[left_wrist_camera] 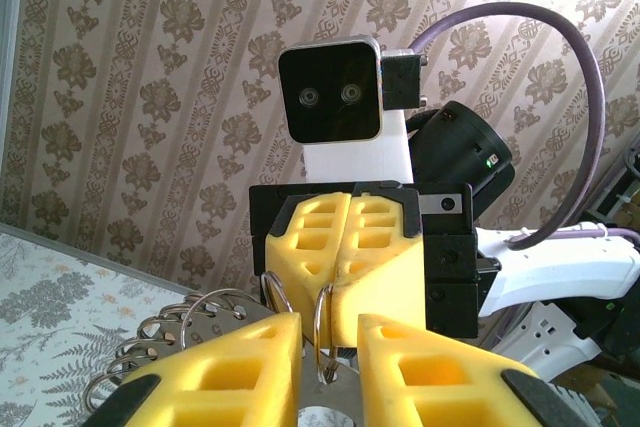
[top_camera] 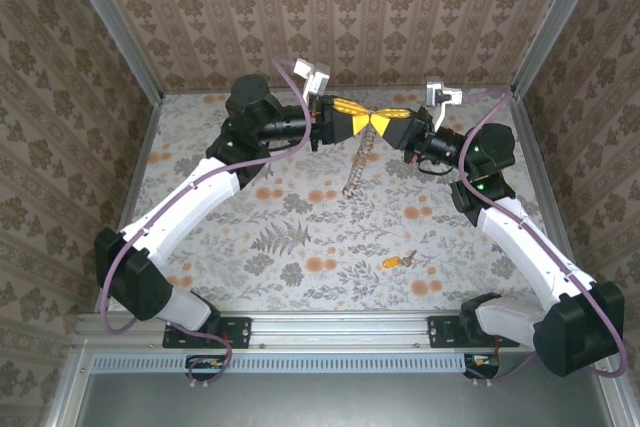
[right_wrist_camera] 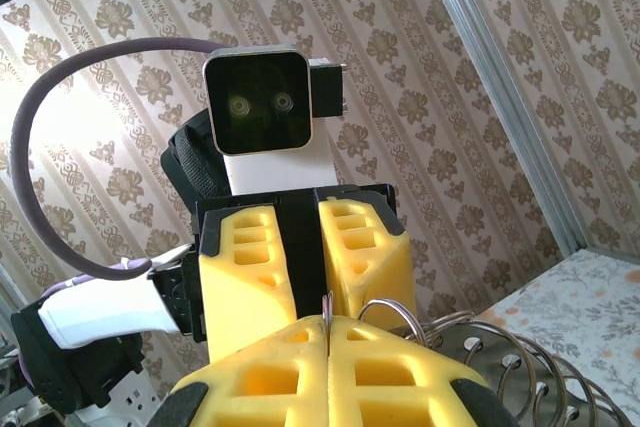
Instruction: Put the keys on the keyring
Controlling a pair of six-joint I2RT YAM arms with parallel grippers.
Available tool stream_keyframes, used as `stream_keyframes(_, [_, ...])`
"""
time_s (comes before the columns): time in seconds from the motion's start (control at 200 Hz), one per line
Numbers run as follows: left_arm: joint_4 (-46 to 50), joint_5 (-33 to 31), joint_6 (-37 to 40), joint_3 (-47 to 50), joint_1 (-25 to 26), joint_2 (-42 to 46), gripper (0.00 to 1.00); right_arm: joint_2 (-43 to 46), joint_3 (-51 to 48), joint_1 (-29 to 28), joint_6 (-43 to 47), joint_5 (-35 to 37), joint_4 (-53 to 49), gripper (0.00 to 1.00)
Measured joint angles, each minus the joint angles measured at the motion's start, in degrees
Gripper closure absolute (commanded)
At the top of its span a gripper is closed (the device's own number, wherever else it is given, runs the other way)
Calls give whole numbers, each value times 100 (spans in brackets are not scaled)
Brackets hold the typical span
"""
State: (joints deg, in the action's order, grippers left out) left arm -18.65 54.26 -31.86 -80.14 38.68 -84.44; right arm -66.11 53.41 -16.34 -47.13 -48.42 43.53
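The keyring (top_camera: 358, 167) is a string of silvery rings hanging above the floral table at the back centre, held up between both grippers. My right gripper (right_wrist_camera: 327, 319) is shut on the edge of its top ring. My left gripper (left_wrist_camera: 330, 325) faces it tip to tip, and its yellow fingers stand apart with that thin ring (left_wrist_camera: 324, 332) upright in the gap, closer to the left-hand finger. More rings (left_wrist_camera: 175, 325) and a metal plate trail off to the left. The key (top_camera: 397, 261), with its orange head, lies alone on the table at the front right.
Patterned walls and metal corner posts (top_camera: 128, 47) close in the table on three sides. A purple cable (top_camera: 290, 152) loops beside the left arm. Both arms reach in from the near rail (top_camera: 330, 332), and the floral tabletop (top_camera: 300, 237) lies open between them.
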Motion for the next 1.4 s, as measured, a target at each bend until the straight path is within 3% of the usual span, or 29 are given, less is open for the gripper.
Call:
stream_keyframes(0.44, [195, 101, 160, -203, 31, -98, 91, 35, 0, -4, 22, -4, -35, 100])
stream_keyframes(0.505, [243, 107, 190, -227, 31, -101, 100, 44, 0, -4, 42, -4, -42, 100])
stream_keyframes(0.66, [352, 136, 339, -280, 31, -101, 100, 76, 2, -4, 68, -7, -76, 100])
stream_keyframes(0.765, [492, 131, 507, -280, 39, -101, 100, 157, 2, 0, 157, 31, -380, 62])
stream_keyframes(0.845, [715, 90, 750, -260, 83, -81, 100, 310, 7, 46, 315, 136, -758, 49])
stream_keyframes(1.175, [1379, -407, 1827, 343, 87, 555, 100, 1832, 9, 472, 946, 1047, -3128, 41])
stream_keyframes(1.4, [1408, -852, 2406, 929, 61, 1167, 100, 2103, -282, 487, 1104, 1919, -4782, 40])
